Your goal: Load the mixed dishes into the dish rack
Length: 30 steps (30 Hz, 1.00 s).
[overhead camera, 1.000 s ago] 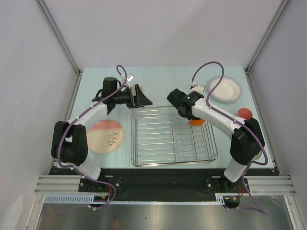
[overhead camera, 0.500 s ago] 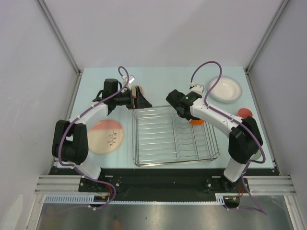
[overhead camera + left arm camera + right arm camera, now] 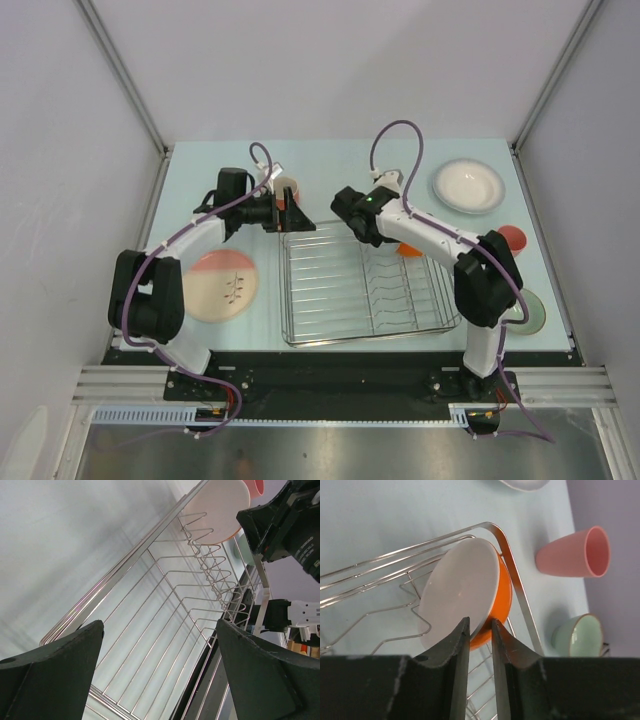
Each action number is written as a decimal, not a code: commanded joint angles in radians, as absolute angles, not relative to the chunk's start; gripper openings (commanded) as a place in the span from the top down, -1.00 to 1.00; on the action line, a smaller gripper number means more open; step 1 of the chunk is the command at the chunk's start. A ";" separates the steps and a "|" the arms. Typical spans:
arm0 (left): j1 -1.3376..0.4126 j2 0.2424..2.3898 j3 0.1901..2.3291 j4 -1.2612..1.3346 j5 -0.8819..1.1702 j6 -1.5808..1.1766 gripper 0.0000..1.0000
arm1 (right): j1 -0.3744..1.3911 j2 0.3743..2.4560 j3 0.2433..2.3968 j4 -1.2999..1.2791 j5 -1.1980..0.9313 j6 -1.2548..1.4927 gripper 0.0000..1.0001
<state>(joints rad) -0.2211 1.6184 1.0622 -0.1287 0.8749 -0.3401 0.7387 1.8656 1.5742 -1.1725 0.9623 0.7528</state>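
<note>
Bowl (image 3: 465,590) stands on edge in rack (image 3: 512,577) corner, right fingers (image 3: 457,670) clamped on its rim. Left fingers (image 3: 50,680) spread wide, empty, by rack's far edge.

A pale blue-green surface (image 3: 340,165), walled by grey panels (image 3: 340,60) left, right and far. Slanted metal posts (image 3: 122,75) rise at both far corners; a black strip (image 3: 330,362) runs along the near edge.
</note>
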 commanded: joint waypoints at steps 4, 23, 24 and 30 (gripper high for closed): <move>-0.210 1.620 1.063 -0.127 0.876 -0.311 -0.99 | 0.825 1.894 1.606 -1.345 1.110 0.747 1.00; -0.206 1.637 1.060 -0.109 0.874 -0.330 -0.99 | 0.922 1.778 1.560 -1.520 1.164 0.833 1.00; -0.207 1.635 1.060 -0.104 0.874 -0.333 -0.99 | 0.922 1.766 1.556 -1.522 1.158 0.828 1.00; -0.207 1.632 1.063 -0.101 0.874 -0.339 -1.00 | 0.927 1.691 1.476 -1.520 1.141 0.802 1.00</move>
